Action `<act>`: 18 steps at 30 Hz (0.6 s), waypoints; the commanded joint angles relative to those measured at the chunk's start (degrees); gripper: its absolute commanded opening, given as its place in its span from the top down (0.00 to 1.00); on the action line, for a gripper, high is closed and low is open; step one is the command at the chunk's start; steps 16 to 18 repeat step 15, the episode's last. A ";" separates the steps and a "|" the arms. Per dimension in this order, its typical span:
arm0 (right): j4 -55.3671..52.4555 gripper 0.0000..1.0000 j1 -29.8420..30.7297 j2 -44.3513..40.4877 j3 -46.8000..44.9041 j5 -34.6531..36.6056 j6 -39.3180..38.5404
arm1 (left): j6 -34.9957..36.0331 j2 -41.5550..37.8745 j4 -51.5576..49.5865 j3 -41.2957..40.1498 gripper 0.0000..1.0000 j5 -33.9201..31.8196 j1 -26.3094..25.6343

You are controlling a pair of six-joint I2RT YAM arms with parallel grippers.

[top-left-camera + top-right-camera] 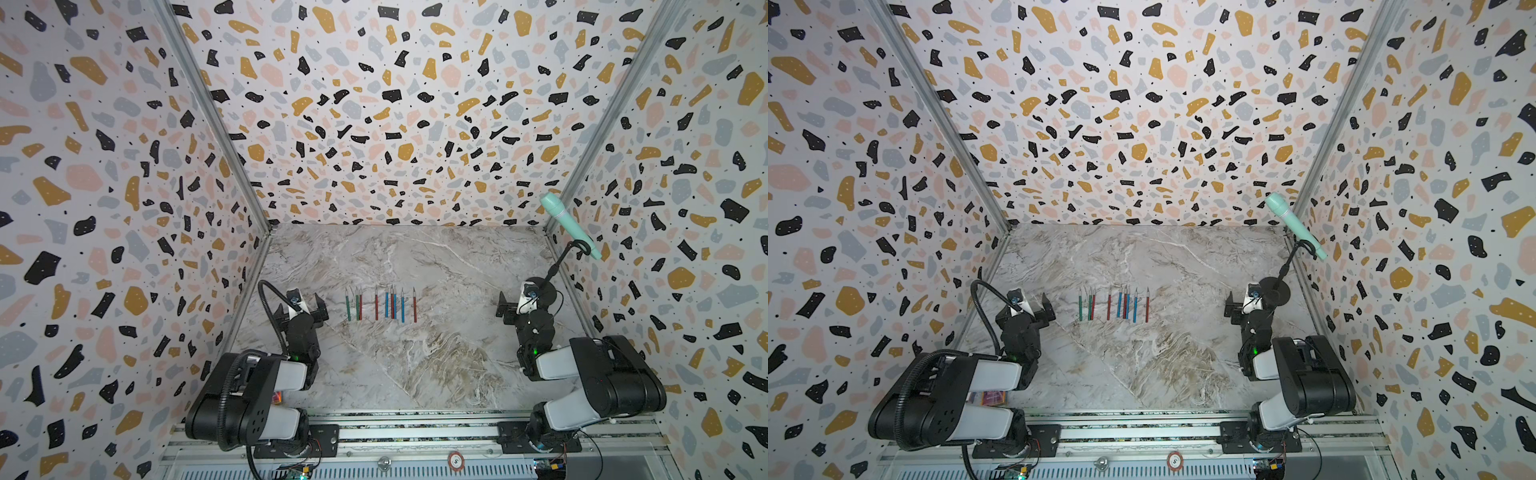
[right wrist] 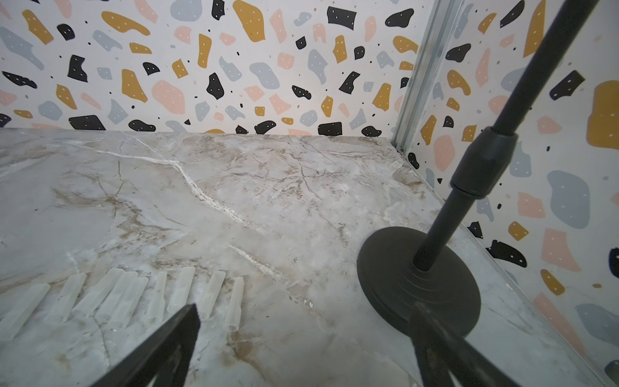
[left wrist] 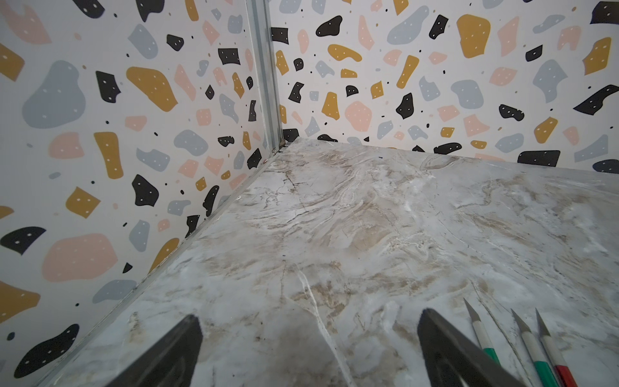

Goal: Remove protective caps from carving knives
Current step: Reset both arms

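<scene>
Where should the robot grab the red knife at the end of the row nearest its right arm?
Grip the red knife on its coloured shaft near the middle, coming straight down from above with the jaws across it. It lies flat, and a gap to the blue knife beside it leaves room for a finger. Stay off the pointed grey end. The open right gripper is nearest.

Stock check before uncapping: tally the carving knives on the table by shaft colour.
green knives: 2
red knives: 4
blue knives: 3
total: 9
</scene>
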 commanded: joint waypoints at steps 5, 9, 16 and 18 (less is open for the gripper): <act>0.08 0.01 0.20 -1.05 0.25 -0.17 0.52 | 0.78 -0.71 3.66 -0.49 0.00 -0.99 -0.24; -0.44 0.01 0.21 -0.75 0.72 -0.18 0.52 | 0.80 -0.71 3.66 -0.49 0.01 -0.97 -0.24; 0.33 0.01 -0.07 -1.29 0.03 -1.13 0.52 | 0.80 -0.67 3.66 -0.49 0.01 -0.98 -0.24; 0.33 0.01 -0.07 -1.29 0.03 -1.13 0.52 | 0.80 -0.67 3.66 -0.49 0.01 -0.98 -0.24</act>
